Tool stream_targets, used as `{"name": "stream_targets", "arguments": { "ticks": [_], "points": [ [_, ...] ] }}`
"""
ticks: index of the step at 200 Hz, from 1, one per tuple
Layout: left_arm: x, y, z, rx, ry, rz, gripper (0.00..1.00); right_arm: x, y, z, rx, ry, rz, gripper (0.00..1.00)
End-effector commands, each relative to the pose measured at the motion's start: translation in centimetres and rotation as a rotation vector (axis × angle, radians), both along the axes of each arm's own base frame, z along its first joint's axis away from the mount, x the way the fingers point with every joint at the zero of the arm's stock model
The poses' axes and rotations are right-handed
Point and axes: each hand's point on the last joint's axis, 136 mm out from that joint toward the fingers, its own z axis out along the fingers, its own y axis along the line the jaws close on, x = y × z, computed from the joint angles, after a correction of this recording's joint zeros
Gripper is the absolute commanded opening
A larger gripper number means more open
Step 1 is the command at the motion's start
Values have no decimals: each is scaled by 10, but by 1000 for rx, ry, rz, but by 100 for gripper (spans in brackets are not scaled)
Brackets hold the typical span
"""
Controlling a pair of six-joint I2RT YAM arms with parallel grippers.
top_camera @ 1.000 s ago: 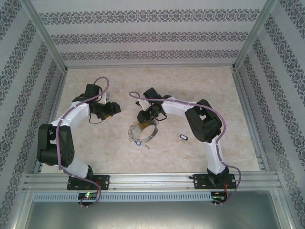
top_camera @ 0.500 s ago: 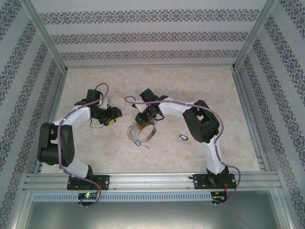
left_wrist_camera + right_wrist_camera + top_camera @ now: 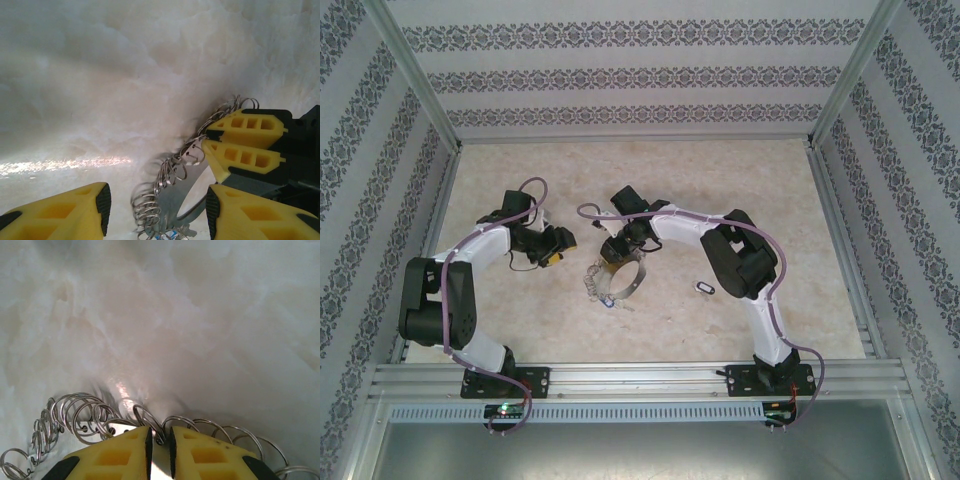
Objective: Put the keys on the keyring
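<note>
The keyring (image 3: 636, 285) is a flat metal crescent fringed with many small wire loops, and it sits mid-table. My right gripper (image 3: 616, 254) is shut on its upper edge; in the right wrist view the pads (image 3: 148, 450) pinch the band among the loops (image 3: 82, 417). To the keyring's left, my left gripper (image 3: 563, 250) is open and apart from it. In the left wrist view the keyring (image 3: 172, 192) lies just ahead of the gap between the left gripper (image 3: 157, 212) fingers. A blue-and-white key (image 3: 610, 298) hangs at the ring's low end. Another such key (image 3: 703, 288) lies loose to the right.
Patterned walls with metal rails (image 3: 835, 215) enclose the pale marble-look table (image 3: 650, 175). The right arm's elbow (image 3: 745, 255) hangs over the table beside the loose key. Both arm bases sit on the near rail (image 3: 640, 380).
The right gripper has shifted slightly left with the keyring. The left gripper has moved down and nearer the keyring, its jaws still apart.
</note>
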Motion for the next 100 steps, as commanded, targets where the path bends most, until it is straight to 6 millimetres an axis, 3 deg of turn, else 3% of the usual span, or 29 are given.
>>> {"name": "stream_targets", "arguments": {
  "ticks": [1, 50, 100],
  "points": [
    [4, 2, -3, -24, 0, 35, 54, -12, 4, -8, 27, 57, 52, 19],
    [3, -5, -14, -88, 23, 50, 45, -13, 13, -15, 68, 108, 68, 21],
    [2, -12, -22, -137, 39, 50, 36, -11, 6, -25, -13, 29, 74, 21]
  ]
}}
